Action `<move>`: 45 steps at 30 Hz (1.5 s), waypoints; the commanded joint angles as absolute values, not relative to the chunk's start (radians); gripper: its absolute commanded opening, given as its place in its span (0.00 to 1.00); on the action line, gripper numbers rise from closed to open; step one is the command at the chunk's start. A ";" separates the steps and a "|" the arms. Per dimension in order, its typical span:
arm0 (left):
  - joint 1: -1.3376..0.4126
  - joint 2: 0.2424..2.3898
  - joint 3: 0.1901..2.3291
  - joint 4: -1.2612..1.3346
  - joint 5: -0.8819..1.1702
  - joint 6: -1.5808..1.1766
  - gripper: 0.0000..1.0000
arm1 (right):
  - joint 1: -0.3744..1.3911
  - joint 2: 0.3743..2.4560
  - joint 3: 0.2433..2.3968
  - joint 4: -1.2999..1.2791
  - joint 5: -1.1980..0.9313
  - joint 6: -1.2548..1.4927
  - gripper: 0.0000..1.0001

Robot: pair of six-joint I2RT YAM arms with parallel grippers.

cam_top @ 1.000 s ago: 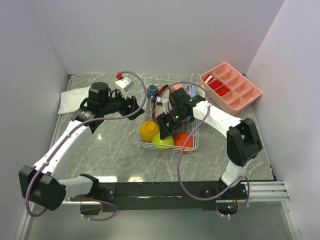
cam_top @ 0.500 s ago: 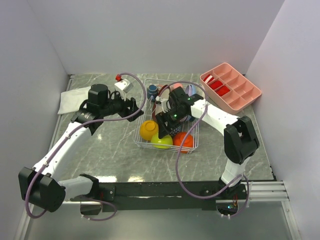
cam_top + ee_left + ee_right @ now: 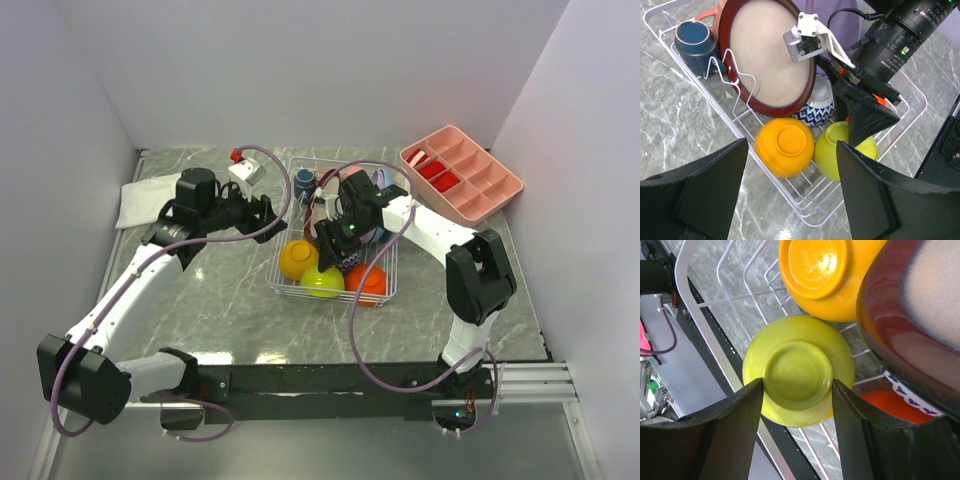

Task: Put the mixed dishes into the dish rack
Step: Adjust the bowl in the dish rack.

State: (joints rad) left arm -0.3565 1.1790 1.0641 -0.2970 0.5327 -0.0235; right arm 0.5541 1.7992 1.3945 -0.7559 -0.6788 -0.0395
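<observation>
Visible dishes are all sitting inside dish rack (image 3: 282, 288). Right gripper (image 3: 797, 407) is straddling lime bowl (image 3: 797, 371), grip uncertain. Left gripper (image 3: 790, 195) is hovering agape, empty.

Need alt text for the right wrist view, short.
An upside-down lime-green round bowl sits in the white wire dish rack, its base ring flanked by the two dark fingers of the right tool; contact is unclear. Above it lies an inverted orange-yellow bowl, with a dark-red-rimmed plate at right.

Top view high above, facing down over the whole table (image 3: 200, 290), 2 wrist views close, all 3 sharing dish rack (image 3: 799, 196), lime bowl (image 3: 797, 371).
</observation>
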 commanded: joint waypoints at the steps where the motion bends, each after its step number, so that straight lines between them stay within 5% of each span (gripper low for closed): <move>1: -0.353 1.172 1.071 -0.262 0.558 -0.041 0.77 | 0.574 1.833 1.417 -0.730 -0.696 -0.071 0.45; 3: -0.353 1.175 1.077 -0.268 0.558 -0.038 0.77 | 0.572 1.804 1.427 -0.736 -0.681 -0.098 0.38; 14: -0.354 1.216 1.104 -0.250 0.584 -0.052 0.78 | 0.611 1.602 1.378 -0.729 -0.519 -0.221 0.35; 45: -0.362 1.258 1.097 -0.259 0.592 -0.066 0.80 | 0.634 1.471 0.954 -0.348 -0.491 -0.348 0.38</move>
